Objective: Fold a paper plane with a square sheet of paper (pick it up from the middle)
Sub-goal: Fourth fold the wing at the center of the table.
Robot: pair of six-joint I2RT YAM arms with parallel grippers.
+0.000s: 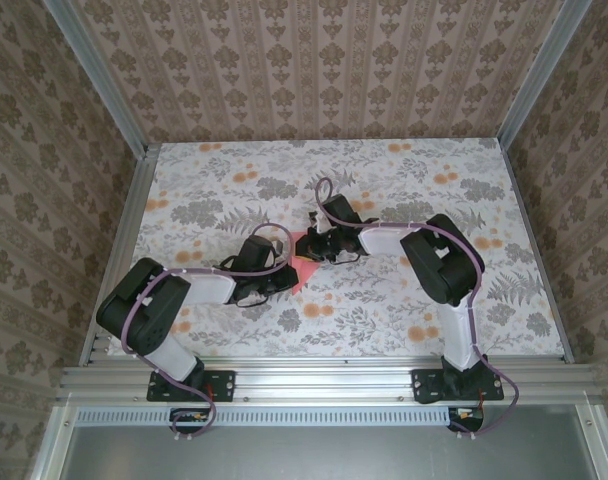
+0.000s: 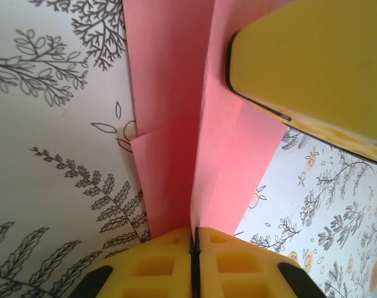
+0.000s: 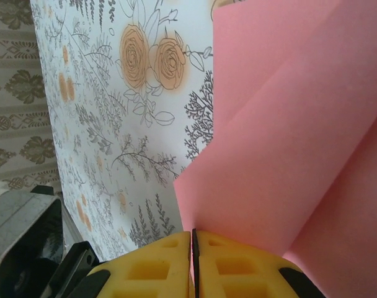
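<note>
Brown damask wallpaper (image 1: 314, 60) lines the walls around a table (image 1: 434, 320) covered in a smooth white cloth printed with grey ferns (image 2: 64, 186) and orange roses (image 3: 148, 56). An aluminium rail (image 1: 314, 378) runs along the near edge. Near the table's centre is the salmon-pink paper sheet (image 1: 300, 272), thin, matte and already folded into sharp-creased, overlapping flaps (image 2: 176, 93). The two black arms close in on it from 9 o'clock and 3 o'clock and cover much of it from above.

The left gripper (image 2: 193, 239) has its ribbed yellow fingers pressed together, pinching the sheet's central crease. The right gripper (image 3: 193, 239) is likewise closed, over the upper part of the sheet (image 3: 288, 136). One of its yellow fingers (image 2: 312, 68) lies over the paper at 2 o'clock in the left wrist view.
</note>
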